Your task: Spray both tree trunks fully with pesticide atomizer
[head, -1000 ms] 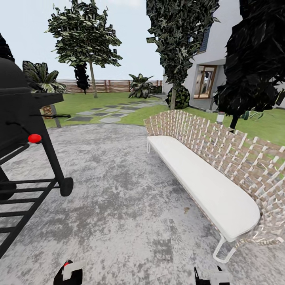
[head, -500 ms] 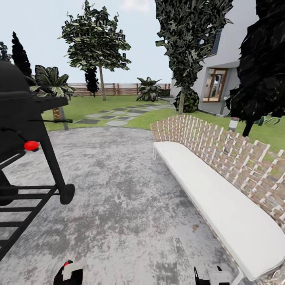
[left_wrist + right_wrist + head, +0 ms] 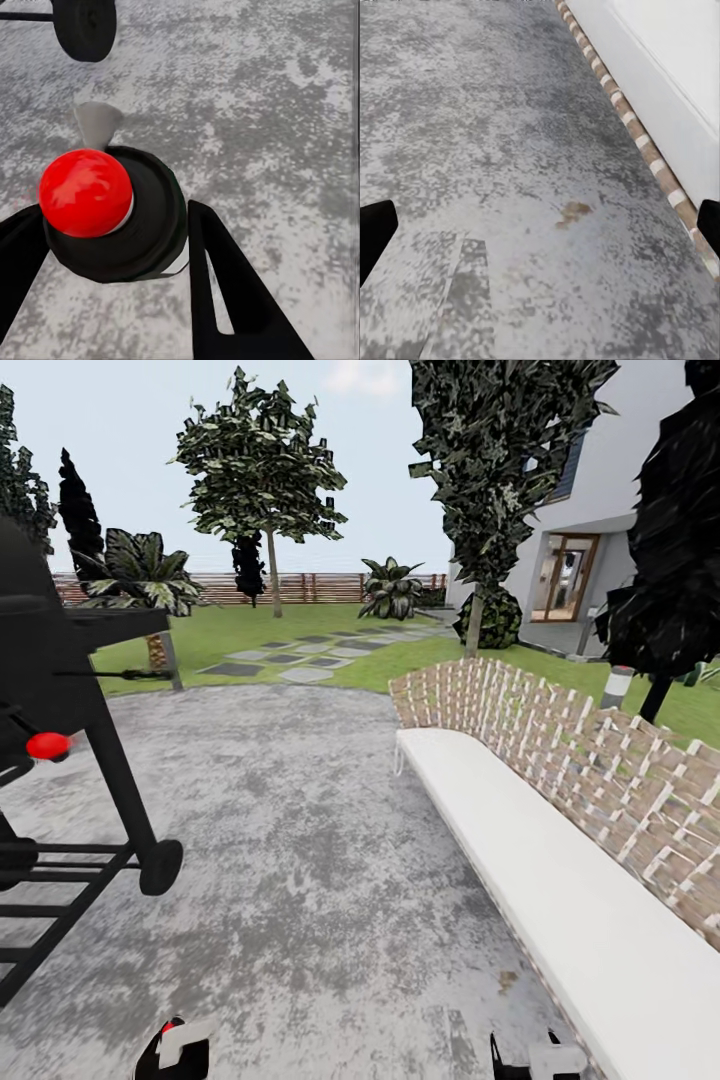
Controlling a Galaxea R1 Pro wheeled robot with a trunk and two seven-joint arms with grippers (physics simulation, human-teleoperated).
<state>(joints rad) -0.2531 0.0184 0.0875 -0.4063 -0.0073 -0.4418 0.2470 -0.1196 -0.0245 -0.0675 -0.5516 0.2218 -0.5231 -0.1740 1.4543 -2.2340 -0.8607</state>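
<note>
My left gripper [image 3: 112, 236] is shut on the pesticide atomizer [image 3: 150, 217], whose black top and round red button sit between the two black fingers. In the head view only a bit of the atomizer's red top shows at the bottom edge, inside the left gripper [image 3: 172, 1057]. My right gripper [image 3: 540, 229] is open over bare grey paving, also at the head view's bottom edge [image 3: 530, 1060]. Far ahead across the garden lawn [image 3: 250, 628] stand two leafy trees, one with a pale trunk [image 3: 273, 575] by the fence, the other with its trunk [image 3: 475, 622] near the house.
A black wheeled grill [image 3: 70, 690] stands close on the left. A long white-cushioned wicker bench [image 3: 560, 860] runs along the right. Grey paving [image 3: 300, 840] lies between them, leading to stepping stones [image 3: 300, 655]. A black-foliage tree [image 3: 670, 560], a short palm [image 3: 140, 580] and a slat fence [image 3: 320, 588] lie beyond.
The camera has moved forward and turned left: the grill slid toward the left edge, the bench drew nearer and the far trees shifted right. Both grippers keep their places.
</note>
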